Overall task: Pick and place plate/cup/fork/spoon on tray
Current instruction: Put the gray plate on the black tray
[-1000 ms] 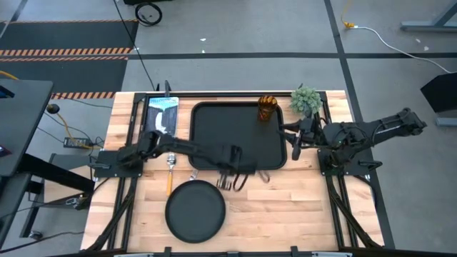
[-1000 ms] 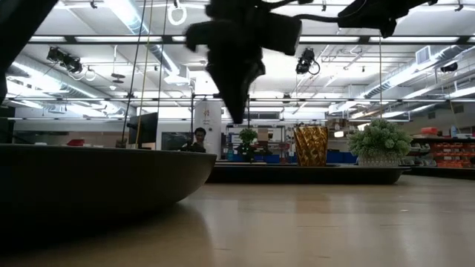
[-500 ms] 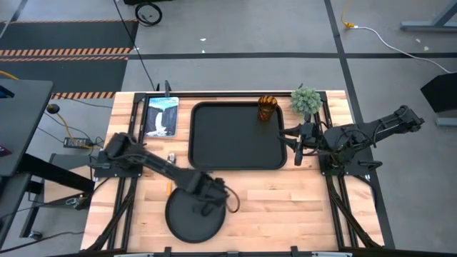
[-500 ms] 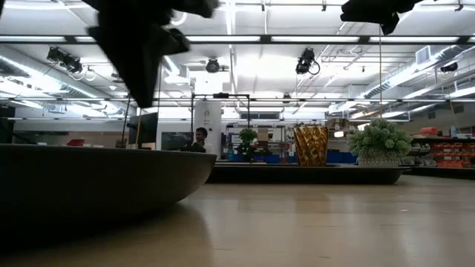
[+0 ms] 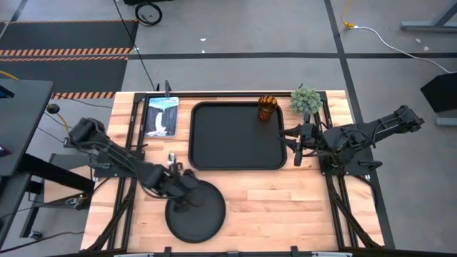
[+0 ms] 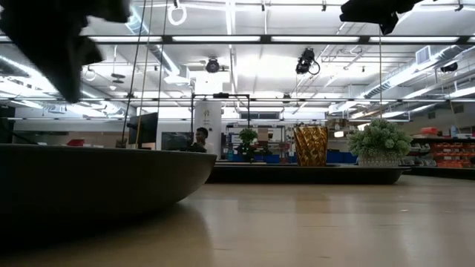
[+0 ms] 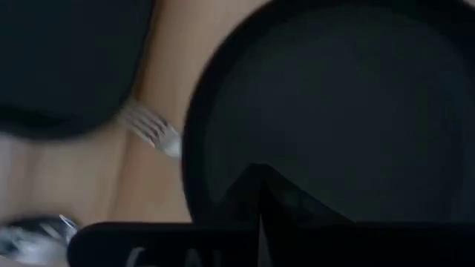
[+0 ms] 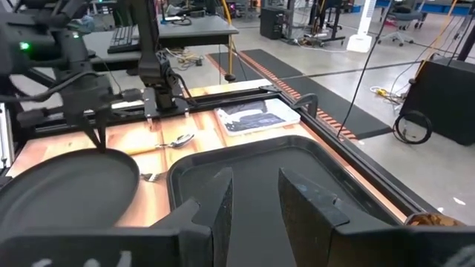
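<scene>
Left gripper (image 5: 184,191), fingers shut, over plate (image 5: 196,211) rim at 10 o'clock: pinch rim squarely, lift level, clear fork (image 7: 152,130) beside it, toward tray (image 5: 235,135).

Round black plate (image 5: 196,211) on bare wood, rectangular black tray (image 5: 237,135) beyond it, amber cup (image 5: 267,108) upright in tray's corner

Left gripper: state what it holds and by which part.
Nothing. The left gripper sits at the plate's rim, but no view shows a closed hold. The right gripper is open, empty, over the tray.
</scene>
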{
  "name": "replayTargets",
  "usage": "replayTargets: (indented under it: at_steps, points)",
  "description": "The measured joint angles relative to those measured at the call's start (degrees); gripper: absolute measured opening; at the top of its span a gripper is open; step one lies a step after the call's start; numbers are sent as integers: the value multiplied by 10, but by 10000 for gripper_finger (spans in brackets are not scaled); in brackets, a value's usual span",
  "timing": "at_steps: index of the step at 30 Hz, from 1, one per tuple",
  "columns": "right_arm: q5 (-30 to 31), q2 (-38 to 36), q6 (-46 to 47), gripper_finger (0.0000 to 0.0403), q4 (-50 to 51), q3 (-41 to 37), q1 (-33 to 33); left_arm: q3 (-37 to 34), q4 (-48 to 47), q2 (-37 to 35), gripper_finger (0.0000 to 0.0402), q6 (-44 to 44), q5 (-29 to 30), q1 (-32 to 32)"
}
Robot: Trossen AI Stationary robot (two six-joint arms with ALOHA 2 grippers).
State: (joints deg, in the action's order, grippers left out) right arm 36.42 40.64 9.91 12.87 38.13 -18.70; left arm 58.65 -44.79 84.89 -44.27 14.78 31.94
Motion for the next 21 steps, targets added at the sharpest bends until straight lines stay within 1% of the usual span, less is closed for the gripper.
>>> replayTargets:
  at_steps: [4, 6, 9, 12, 14, 17, 19, 21]
  points:
    - [-1, 1, 5, 116, 0, 0, 0, -53, 3, -51, 10, -124, 0, 28]
    - [-1, 3, 6, 116, 0, 0, 0, -68, -1, -72, 17, -189, -1, 38]
    - [-1, 7, 6, 116, 0, 0, 0, -75, -13, -93, 45, -275, 0, 43]
    - [-1, 15, 5, 116, -4, 0, 0, -75, -40, -97, 85, -333, 5, 42]
    - [-1, 20, 4, 116, -5, 0, 0, -75, -61, -89, 114, -355, 11, 42]
    - [-2, 30, 4, 116, -5, 0, 0, -75, -74, -70, 147, -359, 5, 31]
    - [-2, 36, 4, 116, -8, 0, 0, -75, -80, -62, 158, -359, 1, 19]
    - [-2, 43, 2, 116, -12, 0, 0, -75, -78, -53, 160, -345, -9, 5]
